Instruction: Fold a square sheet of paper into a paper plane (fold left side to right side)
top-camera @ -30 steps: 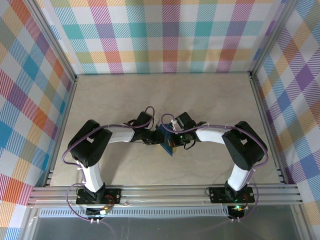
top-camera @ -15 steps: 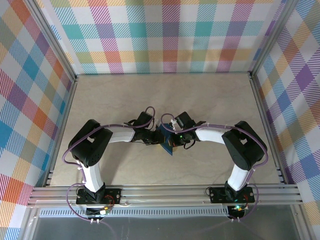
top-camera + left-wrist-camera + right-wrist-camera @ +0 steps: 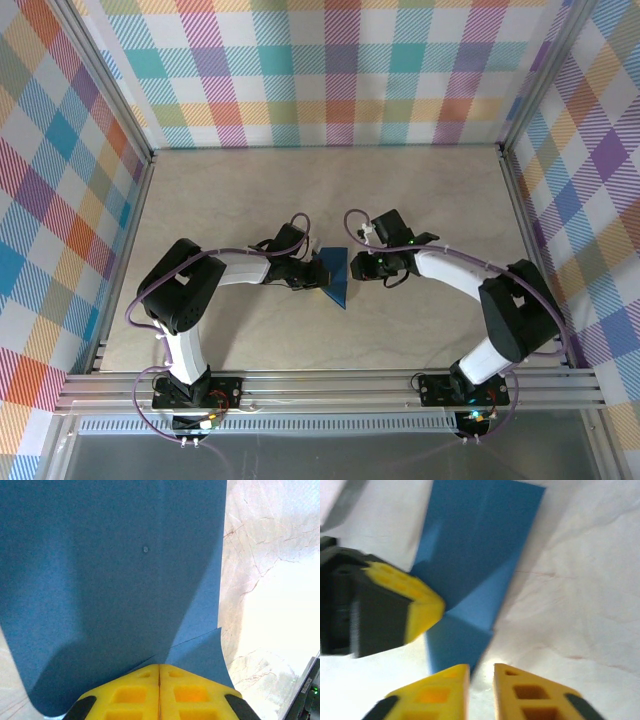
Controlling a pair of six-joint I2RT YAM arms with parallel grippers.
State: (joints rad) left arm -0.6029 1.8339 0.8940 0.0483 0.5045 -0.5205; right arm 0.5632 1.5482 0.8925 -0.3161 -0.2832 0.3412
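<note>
Two hands flank the creased sheet of paper (image 3: 336, 279) on the desk (image 3: 300, 190): left hand (image 3: 159, 666) clenched on its edge, right hand (image 3: 481, 668) slightly parted, empty, just beside it.

No writing, label, brand, number or sign can be read. The plain dark-blue square sheet of paper (image 3: 115, 580), pinched in the left gripper (image 3: 159, 667), is unprinted, as are the right gripper's (image 3: 481, 669) yellow fingers.

Right gripper (image 3: 362, 266) — drawn back off the folded dark-blue paper (image 3: 333, 277), which now lies just ahead of its fingertips; jaws slightly parted, nothing between them. Paper — the side formerly under that gripper now uncovered.
</note>
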